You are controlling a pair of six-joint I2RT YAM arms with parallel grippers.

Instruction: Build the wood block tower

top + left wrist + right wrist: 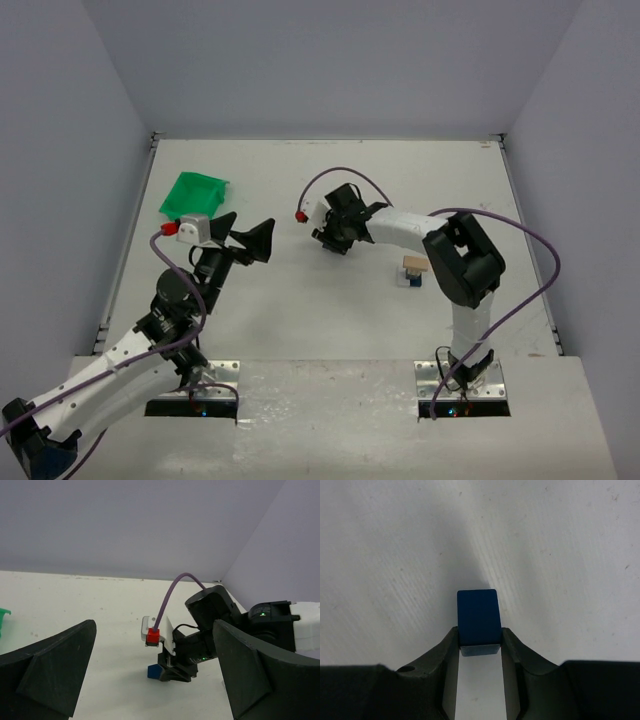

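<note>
Three blocks show. One blue block (478,616) sits pinched between the right arm's jaws, which are closed partway onto its two sides. It is low over the middle of the tabletop (300,320), a little toward the far edge. Whether it touches the surface cannot be told.

The other two blocks form a small stack (413,271) toward the right edge, about midway between the near and far edges. It is a tan block (412,264) lying on a blue one (415,281).

The left arm's jaws stand wide apart and hold nothing, raised over the left half of the tabletop and facing the right arm (400,228).

One green bin (193,193) lies near the left edge, toward the far left corner. There are two purple cables, one (345,175) on the right arm and one (190,290) on the left arm (110,365).

The tabletop is white, with faint scuffs and specks. Plain pale grey walls (330,60) close it in on the far, left and right sides.
</note>
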